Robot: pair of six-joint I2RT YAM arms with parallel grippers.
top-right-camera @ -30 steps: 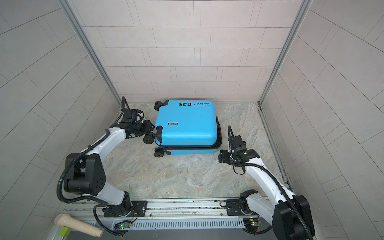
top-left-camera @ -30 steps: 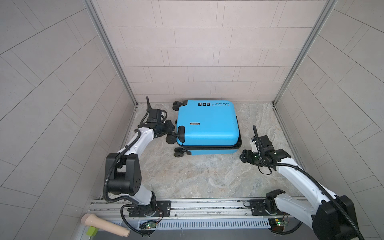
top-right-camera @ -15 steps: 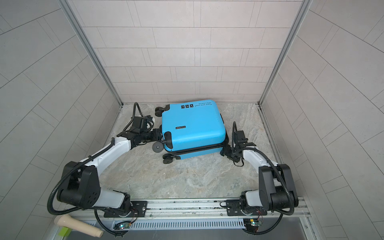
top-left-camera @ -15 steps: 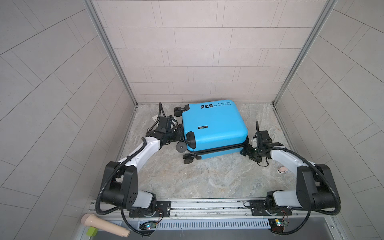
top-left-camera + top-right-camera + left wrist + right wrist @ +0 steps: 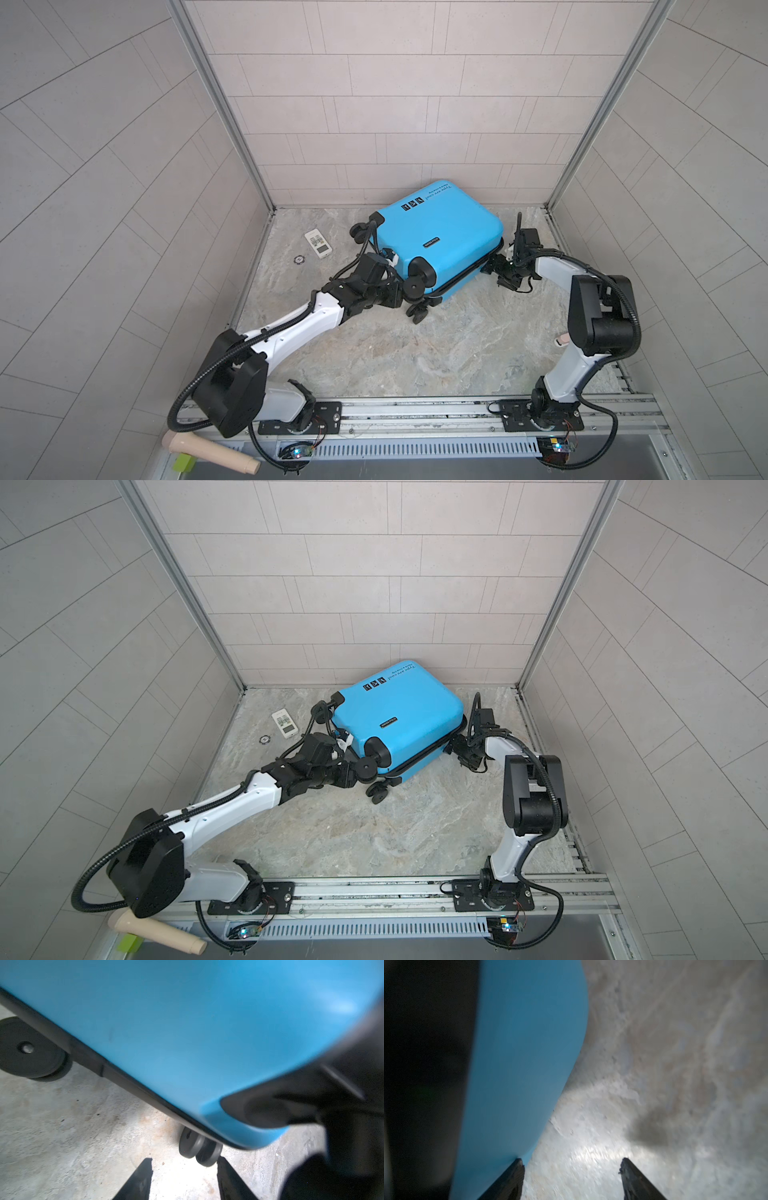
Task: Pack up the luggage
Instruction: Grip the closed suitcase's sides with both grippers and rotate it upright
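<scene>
Left gripper (image 5: 185,1160) stands half spread with nothing between its fingers, the tips just short of a black wheel (image 5: 199,1150) at the suitcase's near corner. Right gripper (image 5: 571,1160) gapes wider and is also empty, with one finger against the blue shell on the right side. Between them the suitcase (image 5: 436,237) lies flat, closed and skewed, toward the far middle of the floor (image 5: 415,353). A remote control (image 5: 318,244) lies well apart at far left. The shell looks stiff, smooth and slippery, and far too broad for either gripper to span. It is probably light enough to slide or swivel when nudged. Better holds would be the black zipper band (image 5: 124,1083), its pull, or a wheel housing.
</scene>
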